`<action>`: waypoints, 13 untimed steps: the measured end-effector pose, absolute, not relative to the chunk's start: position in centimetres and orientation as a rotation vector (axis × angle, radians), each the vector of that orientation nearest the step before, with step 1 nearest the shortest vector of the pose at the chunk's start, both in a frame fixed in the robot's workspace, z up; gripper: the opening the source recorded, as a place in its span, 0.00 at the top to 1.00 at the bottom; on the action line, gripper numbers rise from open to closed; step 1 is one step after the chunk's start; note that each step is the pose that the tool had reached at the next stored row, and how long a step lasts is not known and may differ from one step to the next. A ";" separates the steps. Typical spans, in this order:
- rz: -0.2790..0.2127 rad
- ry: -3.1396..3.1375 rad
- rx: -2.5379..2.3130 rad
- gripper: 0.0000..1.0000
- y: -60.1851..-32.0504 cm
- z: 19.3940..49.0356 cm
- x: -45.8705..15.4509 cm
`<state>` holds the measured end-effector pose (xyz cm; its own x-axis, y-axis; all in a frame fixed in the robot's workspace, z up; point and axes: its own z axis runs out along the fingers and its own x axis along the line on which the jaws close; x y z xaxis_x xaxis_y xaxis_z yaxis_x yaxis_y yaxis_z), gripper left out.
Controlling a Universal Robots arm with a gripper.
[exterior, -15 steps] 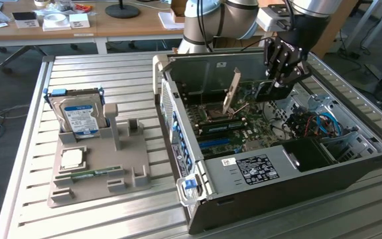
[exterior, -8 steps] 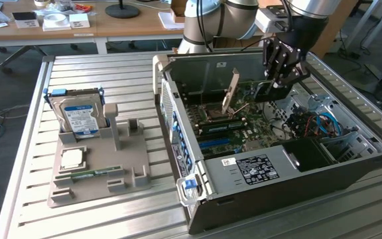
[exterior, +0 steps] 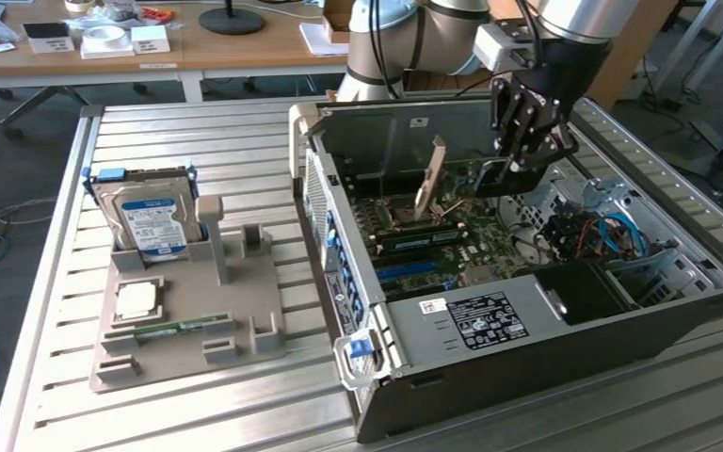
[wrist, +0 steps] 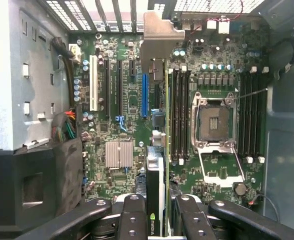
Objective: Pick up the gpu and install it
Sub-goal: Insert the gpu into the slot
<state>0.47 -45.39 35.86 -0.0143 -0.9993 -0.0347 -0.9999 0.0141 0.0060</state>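
The first part of the task looks done: the fingers (wrist: 132,216) are closed to a narrow gap on the gpu (wrist: 154,167) and hold it by its long edge. In the wrist view the card is seen edge-on, with its dark face and the thin green board beside it. The gripper (exterior: 520,172) is above the open computer case (exterior: 525,330), which lies on its side on the counter (exterior: 211,132), so the card is over the motherboard (wrist: 122,125) and not on the counter. Its pale metal bracket (wrist: 159,35) points to the rear wall of the case, near the slot openings there. The card runs parallel to the long blue slot (wrist: 144,95) and just beside it, between this slot and the memory slots (wrist: 179,115). Probably the installing part is not yet finished, because the card appears a little to the side of the slot, but whether its lower edge touches the board is hidden. On the exterior view's left, the grey holder (exterior: 242,344) carries the hard drive (exterior: 148,221), well apart from the case.
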 end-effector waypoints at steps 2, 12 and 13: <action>0.045 2.222 -2.191 0.73 -45.4 35.5 0.3; 0.044 2.222 -2.191 0.73 -45.4 34.5 -0.3; 0.044 2.222 -2.191 0.73 -45.4 34.5 -0.3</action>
